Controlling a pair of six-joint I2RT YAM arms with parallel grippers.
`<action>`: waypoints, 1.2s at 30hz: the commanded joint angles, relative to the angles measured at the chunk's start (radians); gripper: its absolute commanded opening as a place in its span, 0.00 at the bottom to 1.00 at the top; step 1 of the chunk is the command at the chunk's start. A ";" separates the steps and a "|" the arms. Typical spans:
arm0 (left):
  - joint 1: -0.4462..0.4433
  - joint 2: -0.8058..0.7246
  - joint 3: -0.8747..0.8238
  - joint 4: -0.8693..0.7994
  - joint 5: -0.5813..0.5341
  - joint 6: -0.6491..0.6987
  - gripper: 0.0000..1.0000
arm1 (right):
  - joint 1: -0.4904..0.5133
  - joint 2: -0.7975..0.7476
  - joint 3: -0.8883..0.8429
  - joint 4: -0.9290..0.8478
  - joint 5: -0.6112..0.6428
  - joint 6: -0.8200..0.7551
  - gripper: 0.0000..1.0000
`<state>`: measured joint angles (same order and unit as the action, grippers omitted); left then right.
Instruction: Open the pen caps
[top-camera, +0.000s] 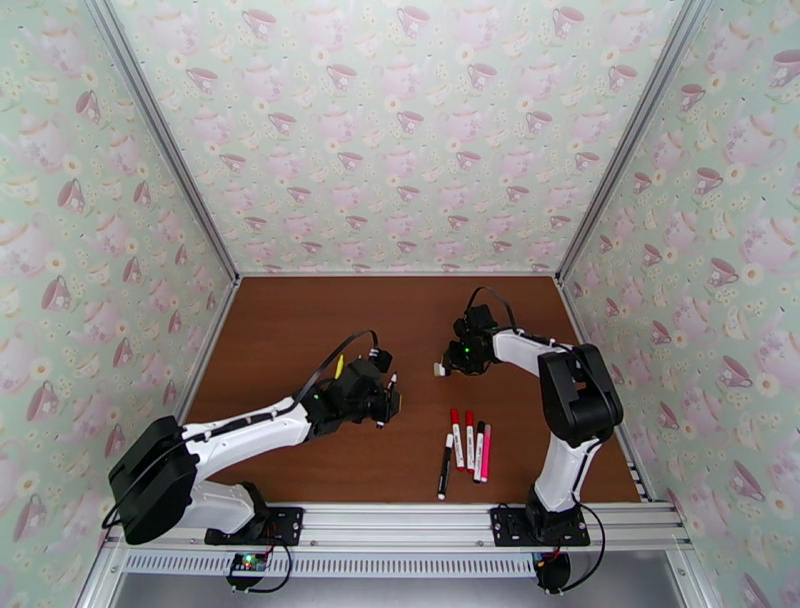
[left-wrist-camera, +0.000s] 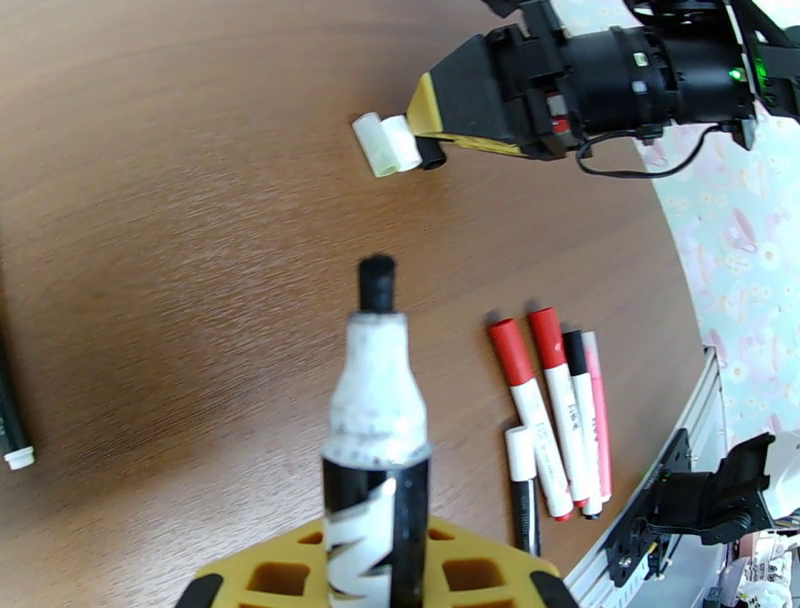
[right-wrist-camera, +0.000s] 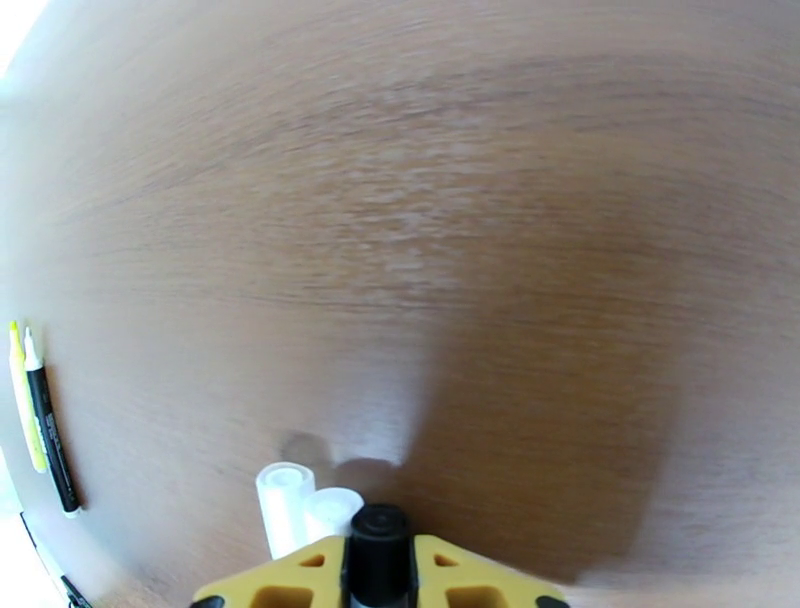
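Your left end effector (left-wrist-camera: 375, 565) grips an uncapped pen (left-wrist-camera: 378, 420), barrel cut off at bottom; right end effector (right-wrist-camera: 378, 570) pinches a black cap (right-wrist-camera: 378, 530), indistinct from above.

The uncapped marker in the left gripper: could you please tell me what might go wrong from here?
The uncapped marker in the left gripper has its black tip bare and could ink the table if lowered. The right gripper holds a black cap beside two white caps and might knock them rolling.
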<state>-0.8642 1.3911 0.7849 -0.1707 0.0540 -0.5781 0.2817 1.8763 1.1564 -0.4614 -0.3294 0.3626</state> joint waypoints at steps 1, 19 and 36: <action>0.007 -0.008 0.026 -0.043 -0.050 -0.011 0.16 | 0.010 -0.023 -0.018 0.015 -0.016 0.016 0.26; 0.007 0.022 0.066 -0.104 -0.099 0.002 0.18 | 0.010 -0.069 -0.030 0.009 0.010 0.016 0.34; 0.031 0.280 0.290 -0.319 -0.368 0.021 0.18 | 0.114 -0.347 -0.213 0.072 -0.008 0.062 0.51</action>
<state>-0.8467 1.6302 1.0317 -0.4274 -0.2340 -0.5728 0.3714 1.5780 0.9714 -0.4099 -0.3260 0.4107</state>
